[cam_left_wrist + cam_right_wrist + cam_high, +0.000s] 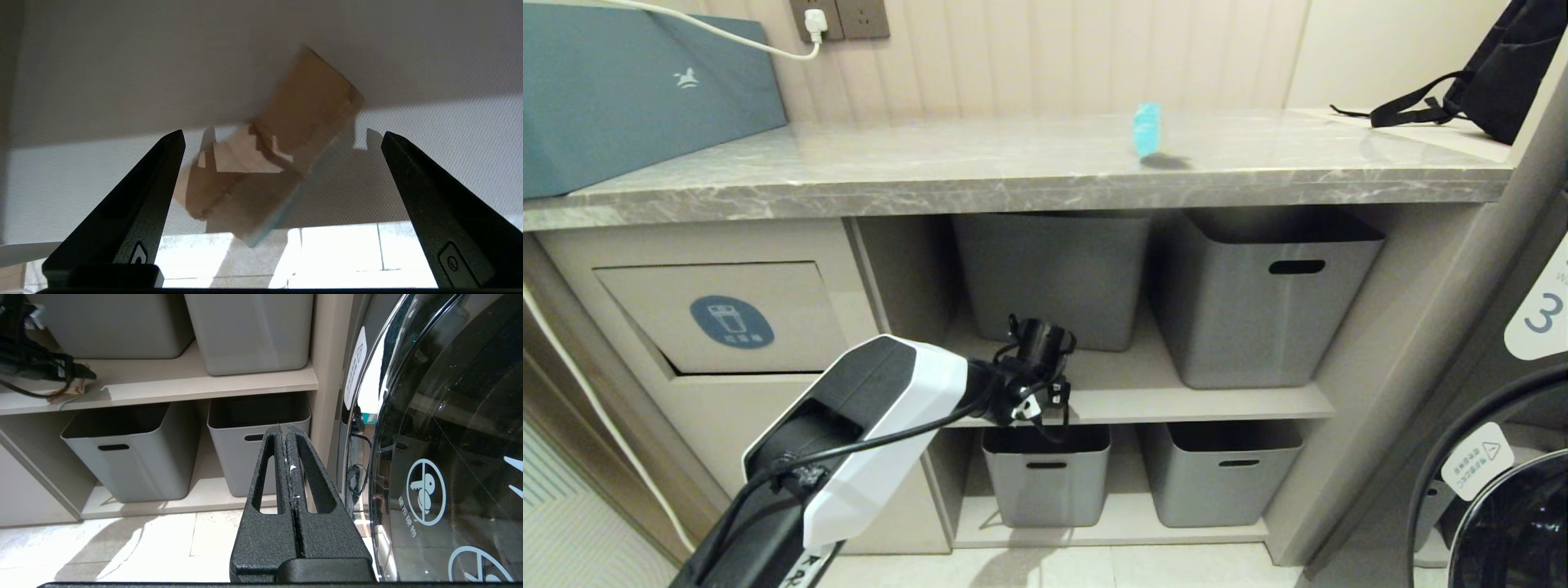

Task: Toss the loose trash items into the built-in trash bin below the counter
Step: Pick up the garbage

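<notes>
A brown cardboard scrap (261, 163) with a cyan edge lies at the front edge of the middle shelf (1176, 404). My left gripper (282, 134) is open just above it, one finger on each side, neither touching. The right wrist view shows the same scrap (67, 394) under the left gripper (49, 369). In the head view the left gripper (1033, 404) is at that shelf's edge. Another scrap (1147, 129), cyan side showing, stands on the marble counter (931, 171). The built-in trash bin (792, 318), a beige flap with a blue badge, is to the left. My right gripper (286, 428) is shut and empty, low before the lower tubs.
Two grey tubs (1054, 278) (1258, 302) stand on the middle shelf, two more (1045, 474) (1217, 474) below. A teal box (629, 90) sits on the counter's left, a black backpack (1503, 65) at its far right. A washing machine door (1503, 490) is on the right.
</notes>
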Robot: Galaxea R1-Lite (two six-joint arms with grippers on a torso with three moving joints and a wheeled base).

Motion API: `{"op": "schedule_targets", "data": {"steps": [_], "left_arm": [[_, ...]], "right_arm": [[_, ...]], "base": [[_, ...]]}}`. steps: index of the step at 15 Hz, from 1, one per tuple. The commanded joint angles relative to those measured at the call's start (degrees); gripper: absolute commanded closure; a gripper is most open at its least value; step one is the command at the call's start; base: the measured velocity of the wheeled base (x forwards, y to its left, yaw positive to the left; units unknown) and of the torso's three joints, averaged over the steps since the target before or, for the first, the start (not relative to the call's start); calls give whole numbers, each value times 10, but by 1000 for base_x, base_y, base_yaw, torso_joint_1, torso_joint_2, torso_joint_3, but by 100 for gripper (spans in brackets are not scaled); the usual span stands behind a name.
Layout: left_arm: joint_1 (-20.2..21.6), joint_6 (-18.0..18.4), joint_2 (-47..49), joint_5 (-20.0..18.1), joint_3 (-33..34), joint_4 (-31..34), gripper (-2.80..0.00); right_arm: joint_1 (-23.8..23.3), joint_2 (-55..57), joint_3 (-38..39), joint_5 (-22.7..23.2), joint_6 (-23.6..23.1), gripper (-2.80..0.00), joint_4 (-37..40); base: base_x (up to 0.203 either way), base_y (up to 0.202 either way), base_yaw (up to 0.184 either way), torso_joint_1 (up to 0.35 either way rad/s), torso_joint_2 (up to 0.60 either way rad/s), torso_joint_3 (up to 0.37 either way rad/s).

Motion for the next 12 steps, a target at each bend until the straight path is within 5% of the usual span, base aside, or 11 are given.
{"op": "schedule_targets", "data": {"steps": [1, 7, 8, 12], "left_arm": [[1, 2, 8, 2, -1, -1, -280], [5, 37, 25, 20, -5, -38, -280], [8, 38, 25, 18, -6, -38, 0], [16, 45, 25, 14, -5, -37, 0]], "right_arm": [[0, 1, 1, 0, 0, 0, 0], [0, 1, 1, 0, 0, 0, 0], [0, 1, 1, 0, 0, 0, 0], [0, 1, 1, 0, 0, 0, 0]], "base": [[0, 0, 0, 0, 0, 0], [0, 0, 0, 0, 0, 0], [0, 0, 0, 0, 0, 0], [0, 0, 0, 0, 0, 0]]}}
